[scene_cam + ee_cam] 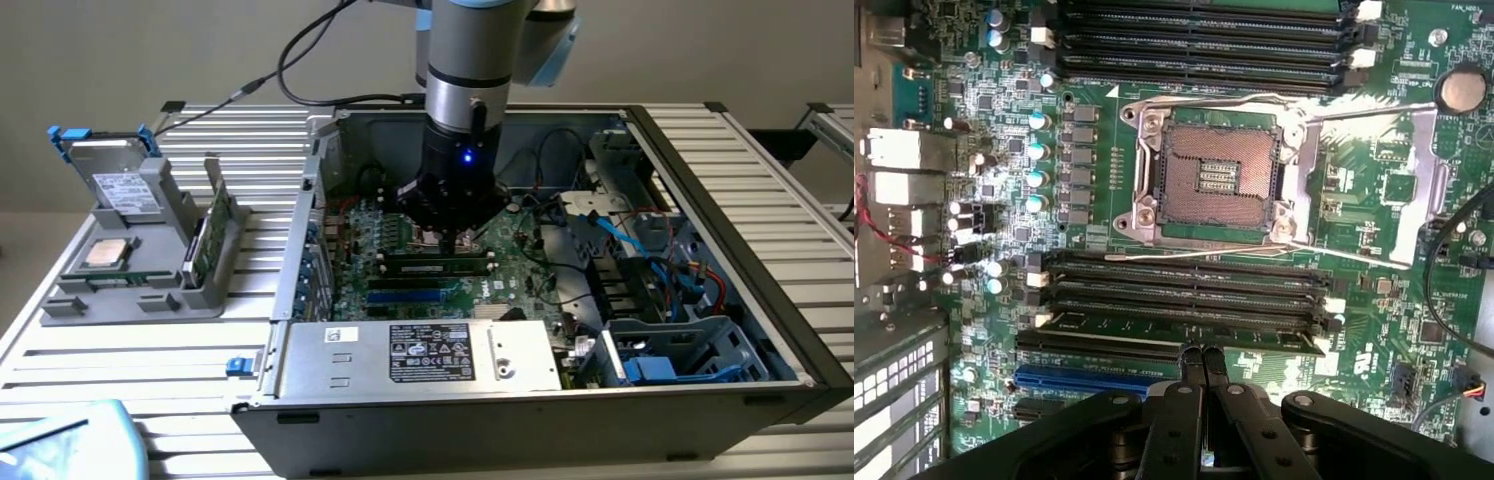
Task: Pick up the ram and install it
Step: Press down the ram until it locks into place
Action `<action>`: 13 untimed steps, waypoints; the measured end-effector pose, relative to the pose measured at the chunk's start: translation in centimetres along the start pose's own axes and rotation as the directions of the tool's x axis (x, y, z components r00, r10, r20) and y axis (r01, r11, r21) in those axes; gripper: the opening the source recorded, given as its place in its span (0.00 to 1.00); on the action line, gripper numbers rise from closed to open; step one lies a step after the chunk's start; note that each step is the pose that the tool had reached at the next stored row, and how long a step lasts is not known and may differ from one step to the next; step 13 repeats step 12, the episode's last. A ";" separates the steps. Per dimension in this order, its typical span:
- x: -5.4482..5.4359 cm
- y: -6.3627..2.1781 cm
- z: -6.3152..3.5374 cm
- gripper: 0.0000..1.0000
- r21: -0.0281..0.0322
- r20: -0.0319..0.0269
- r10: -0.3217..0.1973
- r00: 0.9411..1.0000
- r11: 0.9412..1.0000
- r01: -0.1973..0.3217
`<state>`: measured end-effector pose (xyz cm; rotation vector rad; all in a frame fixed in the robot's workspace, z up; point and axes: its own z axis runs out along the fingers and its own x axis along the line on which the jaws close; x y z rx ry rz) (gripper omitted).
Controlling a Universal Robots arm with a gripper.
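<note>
Ram [1174,322] seated flat in outermost slot of lower memory bank, at 6 o'clock from open processor socket [1219,178]; apparently installed. Claw [1200,362] with fingers pressed together, empty, tips just over stick's edge, presumably for pushing down. Spare stick upright in grey holder [160,262] on bench [120,350], at 9 o'clock. Case walls [694,180] close; free room mainly overhead.

case walls [310,200] hemming claw [451,238], cables [627,235] beside

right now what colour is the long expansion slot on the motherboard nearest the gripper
Black, clearest in the wrist view.
</note>
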<state>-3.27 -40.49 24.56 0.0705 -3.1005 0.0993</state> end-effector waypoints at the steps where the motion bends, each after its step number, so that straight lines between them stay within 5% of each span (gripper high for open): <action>1: 0.0 0.00 0.00 0.10 0.001 -0.001 0.009 1.000 1.000 -0.009; 13: 0.2 0.00 0.01 0.10 0.001 -0.002 0.032 0.999 0.999 -0.032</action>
